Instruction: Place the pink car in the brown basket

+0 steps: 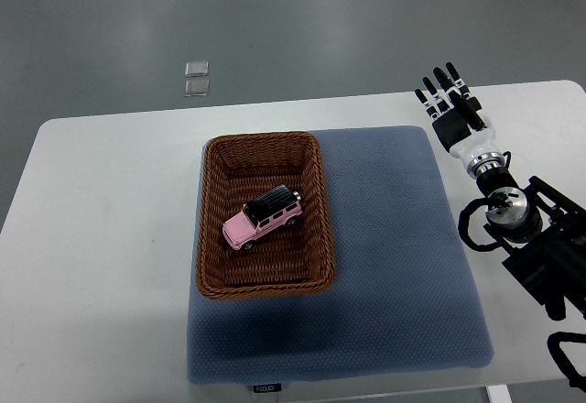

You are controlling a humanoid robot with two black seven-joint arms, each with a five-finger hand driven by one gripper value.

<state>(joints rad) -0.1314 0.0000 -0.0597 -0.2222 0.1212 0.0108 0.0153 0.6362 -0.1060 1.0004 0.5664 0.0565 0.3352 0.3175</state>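
Pink car [263, 217] lies inside the brown basket [212, 229], resting on the woven floor near the middle, slightly toward the 3 o'clock wall. Its body runs diagonally — one end toward 2 o'clock, the other toward 8 o'clock. Dark roof faces up; it sits on its wheels.

The basket is rectangular wicker and stands on a blue-grey mat [403, 275], over the mat's 9 o'clock half; its left rim overhangs the mat edge a little. The mat lies on the white tabletop [101, 238].

Right hand [450, 110] is at 2 o'clock from the basket, well apart from it, above the tabletop just beyond the mat's far right corner. Fingers [439, 81] are straight and spread, pointing toward 12 o'clock, holding nothing. Its black forearm runs off toward 4 o'clock.

On the grey floor beyond the tabletop at 11 o'clock — two small clear square pieces [196, 78], one just beside the other.
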